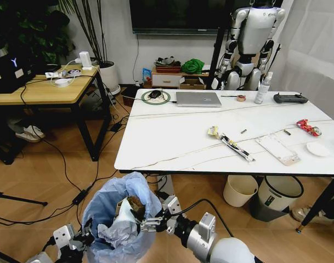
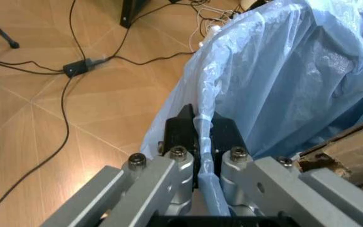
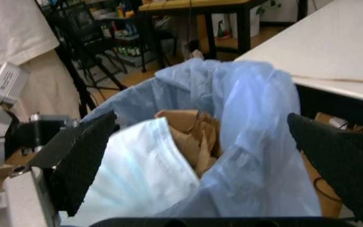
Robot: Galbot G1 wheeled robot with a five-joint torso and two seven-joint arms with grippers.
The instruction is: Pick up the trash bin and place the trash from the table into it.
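Left pincer (image 2: 199,142) pinches the trash bin (image 1: 120,219) liner, steadying it; right pincer (image 3: 200,161), spread, apparently releases over its cardboard (image 3: 191,130).

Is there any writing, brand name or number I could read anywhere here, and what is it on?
"Y": a white mark that looks like this letter, on the black case on the wooden desk.
Print on the wrappers and the flat white packet on the table: too small to read.
Box under the TV: blurred.
Nothing legible on the trash bin.
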